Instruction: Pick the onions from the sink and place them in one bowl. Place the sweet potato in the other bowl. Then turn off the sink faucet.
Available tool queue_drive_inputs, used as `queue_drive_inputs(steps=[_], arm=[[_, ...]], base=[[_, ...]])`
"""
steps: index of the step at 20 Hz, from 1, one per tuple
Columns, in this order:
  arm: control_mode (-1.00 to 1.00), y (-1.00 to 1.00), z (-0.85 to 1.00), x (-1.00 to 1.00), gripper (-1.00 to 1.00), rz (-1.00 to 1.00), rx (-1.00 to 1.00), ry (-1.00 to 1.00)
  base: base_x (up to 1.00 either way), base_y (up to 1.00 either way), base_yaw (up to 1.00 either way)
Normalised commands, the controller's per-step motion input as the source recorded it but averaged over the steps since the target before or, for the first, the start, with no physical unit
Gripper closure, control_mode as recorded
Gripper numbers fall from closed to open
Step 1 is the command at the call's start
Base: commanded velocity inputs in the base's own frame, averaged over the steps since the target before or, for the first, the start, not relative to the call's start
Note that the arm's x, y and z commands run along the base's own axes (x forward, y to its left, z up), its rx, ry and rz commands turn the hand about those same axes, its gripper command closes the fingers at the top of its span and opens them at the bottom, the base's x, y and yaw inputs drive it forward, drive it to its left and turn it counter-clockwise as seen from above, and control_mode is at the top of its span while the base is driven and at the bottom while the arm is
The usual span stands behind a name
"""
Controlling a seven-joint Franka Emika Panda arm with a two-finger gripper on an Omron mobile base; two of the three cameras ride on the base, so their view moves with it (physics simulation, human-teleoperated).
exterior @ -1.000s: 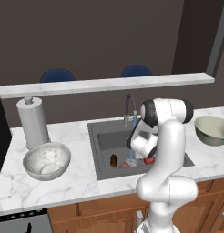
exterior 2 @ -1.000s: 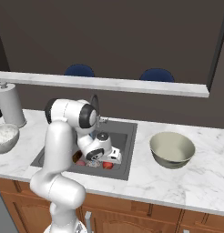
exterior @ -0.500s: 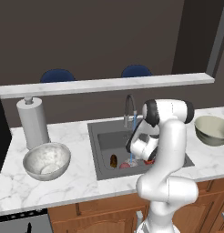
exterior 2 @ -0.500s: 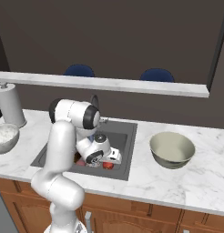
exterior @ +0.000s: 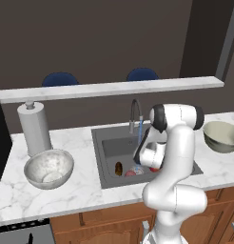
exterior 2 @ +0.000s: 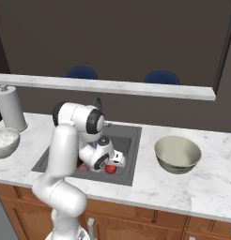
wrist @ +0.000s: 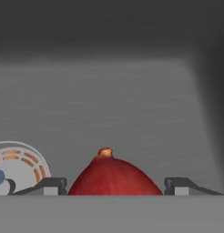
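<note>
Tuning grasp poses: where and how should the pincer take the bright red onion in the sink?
Across its round middle, from above. In the hand view the onion sits stem-tip up between the fingertips of the pincer, on the flat sink floor; a ball offers equal sides, so squeeze at the widest girth.

No readable text, label, brand, number or sign anywhere in these views.
</note>
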Motion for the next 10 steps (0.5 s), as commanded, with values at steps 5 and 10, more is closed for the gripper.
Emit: queue_drive_inputs(steps=[5, 10], arm=[[-1.00, 0.00, 0.01, 0.00, 1.00, 0.00, 0.00, 0.00], [-1.00, 0.00, 0.20, 0.00, 1.00, 0.00, 0.00, 0.00]], base=[[0.00, 0.00, 0.00], [0.00, 0.00, 0.00]])
